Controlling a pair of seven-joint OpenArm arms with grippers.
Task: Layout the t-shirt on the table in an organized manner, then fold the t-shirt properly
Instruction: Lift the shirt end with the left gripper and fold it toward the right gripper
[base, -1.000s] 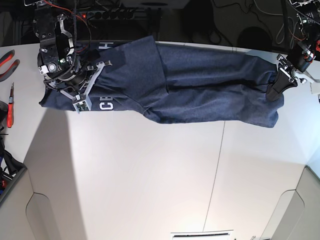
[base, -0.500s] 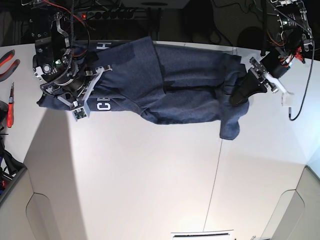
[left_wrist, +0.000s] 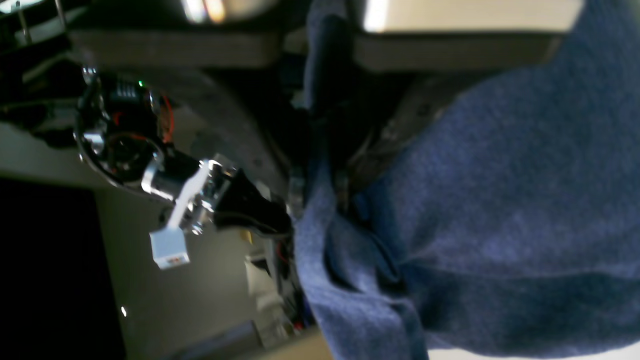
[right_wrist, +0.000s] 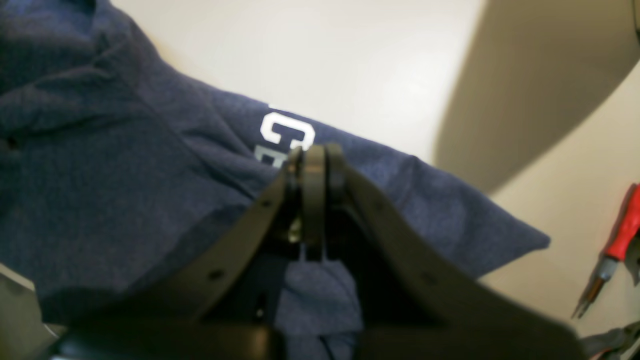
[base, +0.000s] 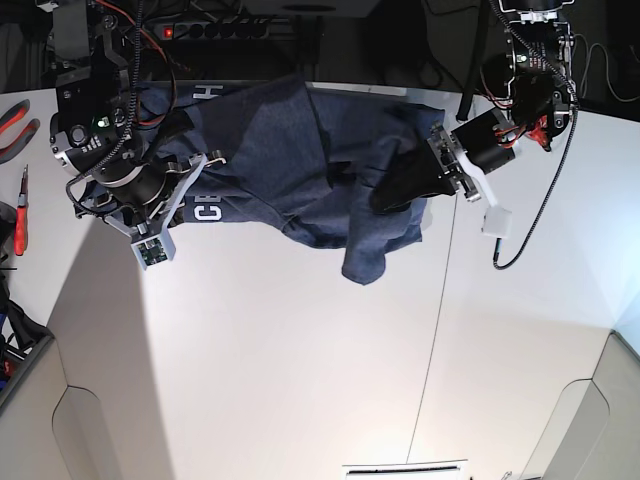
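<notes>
White tabletop (base: 300, 380) carries my bunched navy t-shirt (base: 290, 160) along its far edge, where my left pincer (base: 385, 195), clamped on the hem, carries it across to fold, and my right pincer (right_wrist: 312, 165), closed on nothing, hovers above it.

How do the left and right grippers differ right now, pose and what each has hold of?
The left gripper reaches in from the base view's right, over the middle of the t-shirt, with a flap of cloth hanging from it above the table. The right gripper sits at the lettered end, well above cloth lying on the table. The left wrist view is filled with bunched fabric; the right wrist view shows flatter cloth. Both are shut, but only the left holds the t-shirt; the right is empty.
</notes>
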